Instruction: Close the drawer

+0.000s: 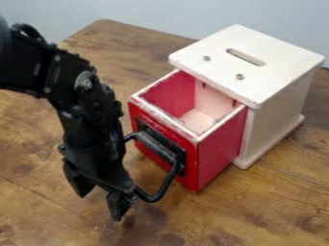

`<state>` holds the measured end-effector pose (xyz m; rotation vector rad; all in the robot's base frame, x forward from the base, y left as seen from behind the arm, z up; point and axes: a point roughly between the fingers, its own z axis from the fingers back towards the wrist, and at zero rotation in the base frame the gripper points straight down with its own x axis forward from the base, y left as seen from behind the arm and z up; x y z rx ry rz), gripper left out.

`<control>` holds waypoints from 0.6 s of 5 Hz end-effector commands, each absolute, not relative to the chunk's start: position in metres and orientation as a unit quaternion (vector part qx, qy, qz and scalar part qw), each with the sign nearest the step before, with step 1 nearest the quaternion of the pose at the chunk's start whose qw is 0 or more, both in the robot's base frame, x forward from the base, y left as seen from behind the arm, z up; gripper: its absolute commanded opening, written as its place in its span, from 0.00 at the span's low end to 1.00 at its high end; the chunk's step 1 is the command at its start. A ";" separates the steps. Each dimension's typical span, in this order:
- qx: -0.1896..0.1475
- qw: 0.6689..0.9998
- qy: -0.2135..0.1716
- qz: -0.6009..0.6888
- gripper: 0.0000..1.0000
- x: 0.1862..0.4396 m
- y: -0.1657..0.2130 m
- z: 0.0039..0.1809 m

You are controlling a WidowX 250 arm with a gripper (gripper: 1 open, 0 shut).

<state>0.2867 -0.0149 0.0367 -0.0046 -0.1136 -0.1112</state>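
The red drawer [213, 135] stands pulled out of its pale wooden box [264, 82], its pinkish inside showing. On its black front plate [161, 149] hangs a large black loop handle [148, 178] that reaches out to the lower left. My black gripper [98, 195] points down at the table just left of the handle, open, with nothing between its fingers. One fingertip [118, 207] stands right by the loop's outer edge; I cannot tell whether it touches.
The wooden table [257, 207] runs under everything, with its far edge at the top left. My arm [45, 77] comes in from the upper left and covers part of the table there.
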 end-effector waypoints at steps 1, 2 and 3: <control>-0.003 0.997 -0.066 -0.051 1.00 0.287 -0.011 0.051; -0.002 0.995 -0.076 -0.067 1.00 0.287 -0.012 0.059; -0.004 0.994 -0.075 -0.081 1.00 0.285 -0.012 0.059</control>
